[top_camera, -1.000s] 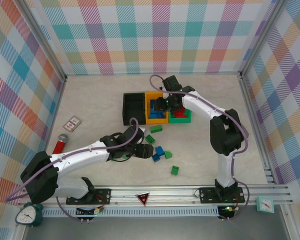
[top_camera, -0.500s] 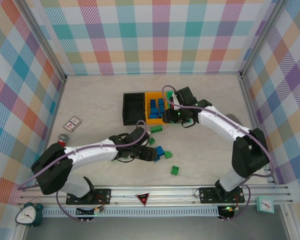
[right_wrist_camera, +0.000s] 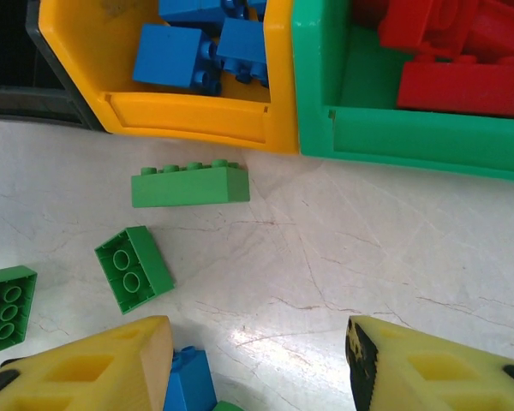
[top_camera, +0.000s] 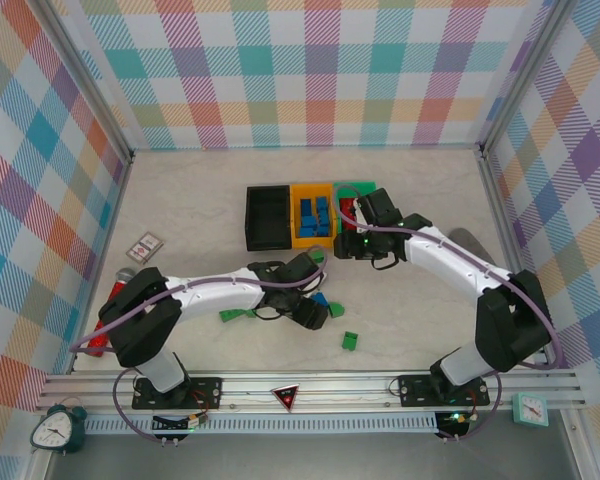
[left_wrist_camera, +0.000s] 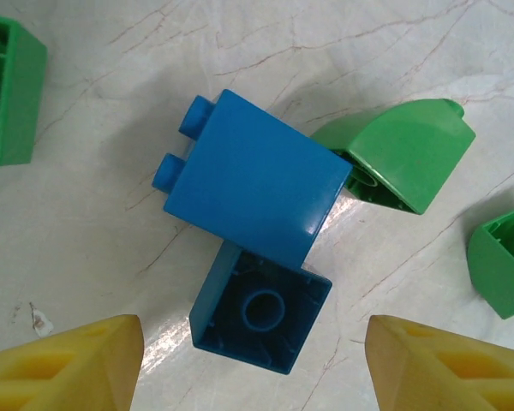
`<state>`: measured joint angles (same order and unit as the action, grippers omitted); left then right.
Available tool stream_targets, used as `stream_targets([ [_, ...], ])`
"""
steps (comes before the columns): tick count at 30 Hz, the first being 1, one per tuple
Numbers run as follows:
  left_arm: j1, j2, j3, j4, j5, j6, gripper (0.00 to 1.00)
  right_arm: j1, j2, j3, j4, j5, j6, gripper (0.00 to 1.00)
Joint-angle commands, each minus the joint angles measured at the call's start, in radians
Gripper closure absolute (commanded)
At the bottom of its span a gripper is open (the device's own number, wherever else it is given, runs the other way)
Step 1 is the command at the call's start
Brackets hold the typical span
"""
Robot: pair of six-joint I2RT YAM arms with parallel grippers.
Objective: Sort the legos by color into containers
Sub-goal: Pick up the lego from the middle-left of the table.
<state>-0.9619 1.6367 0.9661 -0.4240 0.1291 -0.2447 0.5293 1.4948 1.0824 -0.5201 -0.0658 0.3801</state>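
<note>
— Two blue bricks [left_wrist_camera: 253, 188] under the left gripper [left_wrist_camera: 253, 368]. Is either one gripped?

— No. The yellow fingers [left_wrist_camera: 64, 364] are spread wide and pinch nothing. One brick lies on its side with its studs pointing left. The upturned brick [left_wrist_camera: 261, 317] touches it, hollow side up, nearer the gap between the fingers.

— Which should go first?

— I judge the upturned brick. Procedure:
1. Turn the wrist until the fingers face two flat opposite walls. The brick sits slightly skewed to them now.
2. Lower straight down to the table [left_wrist_camera: 86, 223].
3. Close on the walls, not the corners.
4. Lift vertically before travelling.

— What are the hazards?

— The two blue bricks touch, so a slanted approach could shove the one on its side. That one in turn meets a curved green brick [left_wrist_camera: 403, 154], so a nudge may scatter all three.

— Where does it go?

— The orange bin [right_wrist_camera: 197, 116], which already holds blue pieces. It stands between the black bin [top_camera: 267, 217] and the green bin [right_wrist_camera: 411, 137], and red bricks [right_wrist_camera: 463, 86] lie in the green one.

— What about the right gripper [right_wrist_camera: 257, 368]?

— Its fingers are apart and it holds nothing. It hovers over the table in front of the orange and green bins, with a long green brick [right_wrist_camera: 188, 184] just before the orange wall. Route the blue brick clear of that arm.
</note>
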Motion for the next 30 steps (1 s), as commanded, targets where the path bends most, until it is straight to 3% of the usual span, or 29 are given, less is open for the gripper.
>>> stream_targets([
  [1, -0.009, 0.009, 0.029, -0.062, 0.017, 0.085, 0.31, -0.003, -0.027, -0.012, 0.002, 0.019, -0.003, 0.43],
  [20, -0.009, 0.107, 0.099, -0.098, 0.0, 0.153, 0.35, -0.061, -0.112, -0.125, 0.032, 0.0, 0.025, 0.43],
  [23, -0.01, 0.133, 0.116, -0.092, 0.023, 0.152, 0.43, -0.063, -0.123, -0.136, 0.031, 0.008, 0.026, 0.43],
  [27, -0.015, 0.147, 0.122, -0.093, 0.016, 0.145, 0.62, -0.065, -0.143, -0.149, 0.031, 0.012, 0.029, 0.43],
  [30, -0.014, 0.093, 0.12, -0.094, 0.002, 0.135, 0.66, -0.064, -0.156, -0.157, 0.023, 0.017, 0.028, 0.43],
])
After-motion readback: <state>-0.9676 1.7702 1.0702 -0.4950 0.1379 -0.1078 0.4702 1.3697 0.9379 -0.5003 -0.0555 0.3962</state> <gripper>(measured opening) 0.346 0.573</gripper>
